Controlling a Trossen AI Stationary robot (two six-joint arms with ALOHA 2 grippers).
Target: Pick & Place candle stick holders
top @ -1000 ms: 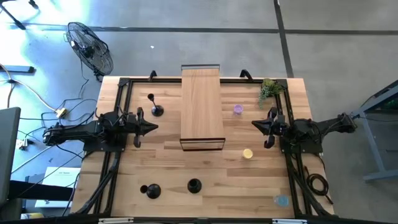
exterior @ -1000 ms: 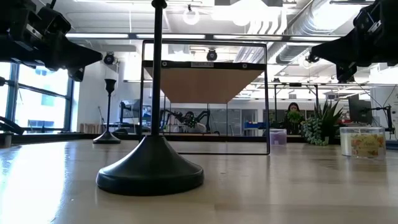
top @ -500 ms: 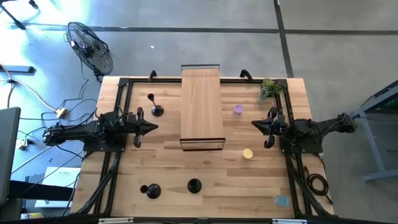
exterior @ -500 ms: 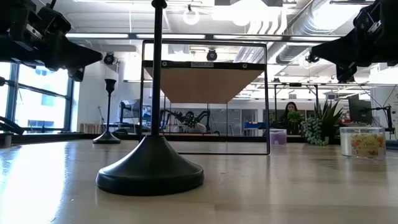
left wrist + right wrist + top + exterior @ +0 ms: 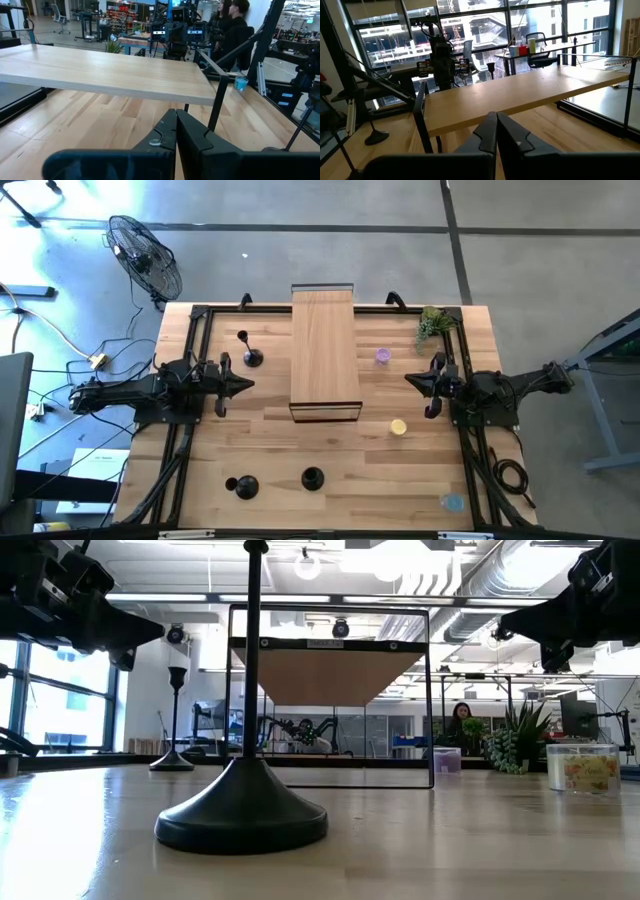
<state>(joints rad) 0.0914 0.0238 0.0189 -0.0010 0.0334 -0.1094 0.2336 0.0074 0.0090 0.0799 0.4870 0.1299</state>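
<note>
Nothing is in hand yet — this looks like the start of the task, with both arms parked and no holder lifted. The left gripper (image 5: 240, 385) sits at the left side of the table (image 5: 420, 480) with its fingers pressed together and empty, and the right gripper (image 5: 412, 381) mirrors it on the right side, likewise closed on nothing.

The three candle stick holders stand apart on the tabletop: one holder (image 5: 251, 356) at the far left, just beyond the left gripper, and two near the front edge, the front-left holder (image 5: 243, 487) and the front-centre holder (image 5: 312, 478). Between the arms stands a raised wooden shelf (image 5: 324, 345) on a thin black frame, probably the place to set them, though nothing in view confirms it.

The next move calls for one gripper to open, drop over a thin stem, and close gently — the far-left holder is nearest the left arm.
</note>
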